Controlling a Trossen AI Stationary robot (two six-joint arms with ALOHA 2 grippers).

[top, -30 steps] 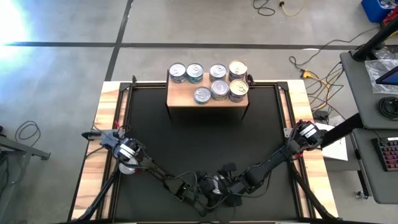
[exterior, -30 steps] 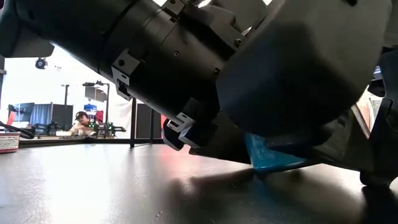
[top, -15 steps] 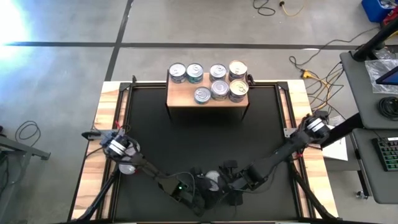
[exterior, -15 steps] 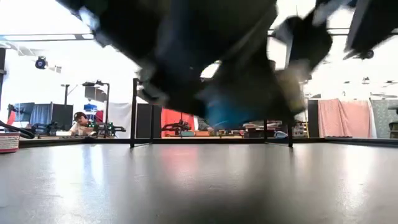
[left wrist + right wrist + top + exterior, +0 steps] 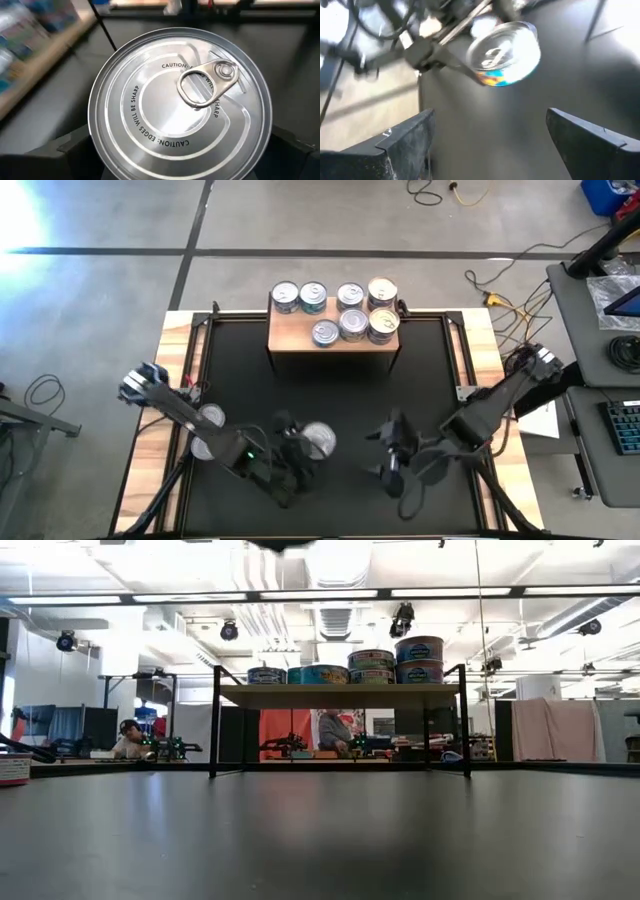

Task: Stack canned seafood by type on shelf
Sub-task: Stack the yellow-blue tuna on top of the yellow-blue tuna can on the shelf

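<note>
Landmark: the shelf [image 5: 333, 335] at the far edge of the mat [image 5: 330, 395].
Left gripper [image 5: 300, 448]: on the near side of the mat, well apart from the shelf. Its two fingers stood wide around a can [image 5: 319, 440], one on each side, and it looked to be holding it.
Held can: flat silver top and pull ring faced up into the left wrist camera [image 5: 180, 102]. It sat upright, not tipped.
Right gripper [image 5: 392, 462]: just beside the left one, about as far from the shelf. Fingers wide open, nothing between them.
Loose can [image 5: 208, 417]: near the mat's left edge, under the left arm. A second one may have been under it; I could not tell.
Way to go: the shelf lay straight ahead of the held can, across the bare mat.
Nearer arm: the left, I think, since it had the can.
Shelf cans [image 5: 340, 310]: seven tops showed in two rows, with bare wood at the near left.
</note>
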